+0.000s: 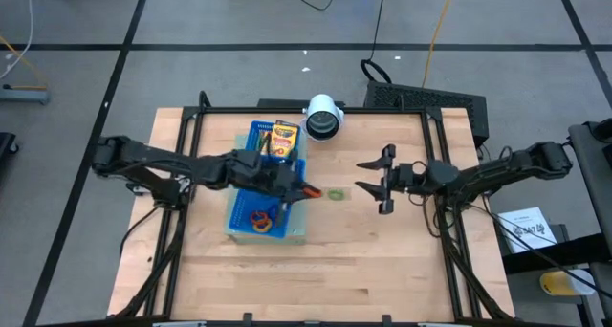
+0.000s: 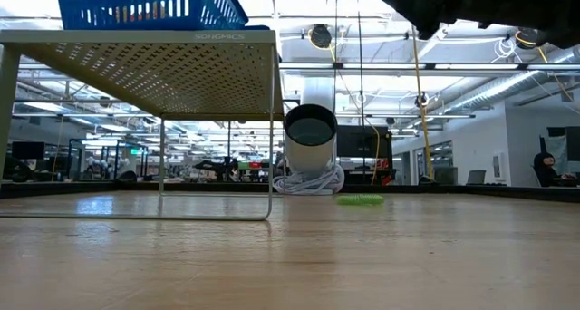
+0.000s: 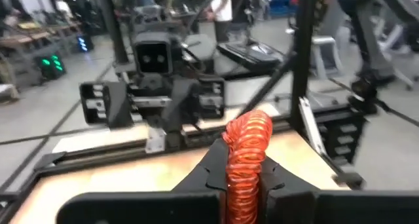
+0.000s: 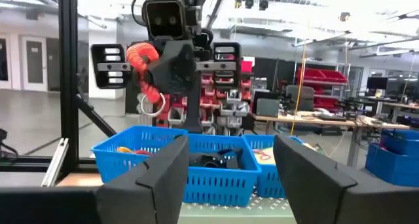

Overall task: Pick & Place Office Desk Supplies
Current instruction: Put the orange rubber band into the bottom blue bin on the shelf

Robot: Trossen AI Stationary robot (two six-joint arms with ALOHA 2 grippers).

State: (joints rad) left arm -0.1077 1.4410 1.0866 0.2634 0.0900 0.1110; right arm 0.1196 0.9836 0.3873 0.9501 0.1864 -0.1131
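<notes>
- Step in hand, as judged: placement. The left gripper (image 1: pixel 304 190) holds a red coiled ring (image 3: pixel 247 152) above the right edge of the blue tray (image 1: pixel 244 227), which sits on a raised mesh shelf (image 2: pixel 181 61)
- Left gripper state: fingers closed on the red coiled ring, which stands upright between them in the left wrist view
- Left arm pose: extended from the table's left side, reaching across the tray, gripper pointing toward the right arm
- Next move, as judged: position the ring over a tray compartment, then lower and release; the rim is close, so alignment matters
- Right gripper (image 1: pixel 380 180): fingers spread wide, empty, held above the table right of centre, facing the tray
- Other supplies: a green ring (image 1: pixel 337 194) lies on the table between the two grippers; a crayon box (image 1: pixel 284 139) rests in the tray's far compartment; an orange ring (image 1: pixel 260 219) lies in the near compartment
- The white cylinder (image 1: pixel 324 118) stands beyond the tray
</notes>
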